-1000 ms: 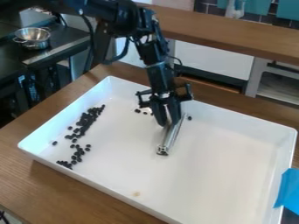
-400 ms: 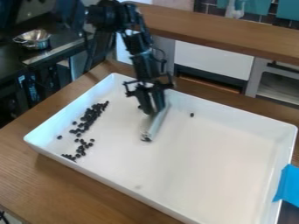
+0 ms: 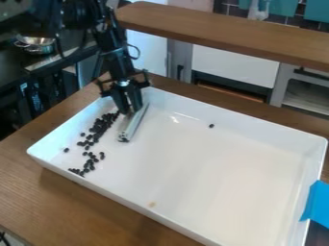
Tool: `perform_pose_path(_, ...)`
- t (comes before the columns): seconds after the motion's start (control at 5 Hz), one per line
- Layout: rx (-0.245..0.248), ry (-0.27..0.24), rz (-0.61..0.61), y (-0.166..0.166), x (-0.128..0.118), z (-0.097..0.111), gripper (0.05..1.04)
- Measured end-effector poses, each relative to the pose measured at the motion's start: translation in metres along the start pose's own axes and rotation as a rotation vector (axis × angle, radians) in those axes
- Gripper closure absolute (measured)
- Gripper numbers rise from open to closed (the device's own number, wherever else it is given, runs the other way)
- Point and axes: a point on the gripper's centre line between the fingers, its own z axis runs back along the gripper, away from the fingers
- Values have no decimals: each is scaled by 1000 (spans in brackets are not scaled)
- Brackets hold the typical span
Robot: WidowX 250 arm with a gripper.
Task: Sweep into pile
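Clasping a metal bar [image 3: 133, 126], the black gripper [image 3: 131, 109] has just swept left from mid-tray to beside the scattered dark beans [image 3: 99, 127], likely bringing strays closer to one pile. The arm [image 3: 116, 55] slopes down over the far left corner of the white tray [image 3: 212, 178]. One bean [image 3: 211, 126] sits alone near the far wall, probably needing another pass.

Place: a kitchen, perhaps a toy one
Cookware: a metal pot [image 3: 36, 44] on a dark worktop [image 3: 13, 56] at the left
Wall: dark tiles [image 3: 287, 18] at the top right
Furniture: a wooden counter [image 3: 77, 204], a wooden shelf [image 3: 225, 36] and white cabinet fronts [image 3: 230, 64] behind
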Motion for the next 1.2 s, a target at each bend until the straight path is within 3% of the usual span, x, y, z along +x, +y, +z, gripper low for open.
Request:
perform_pose_path(0.2, 13, 2, -9, 19, -10, 7, 774)
perform_pose_path(0.4, -25, 7, 8, 27, -20, 9, 774)
perform_pose_path(0.6, -90, 15, 32, 13, -32, 11, 774)
perform_pose_path(0.8, -164, 9, 15, -21, -41, 23, 774)
perform_pose_path(1.0, -197, 21, -40, -67, -59, 20, 774)
perform_pose_path(1.2, -179, 45, -125, -108, -64, 8, 774)
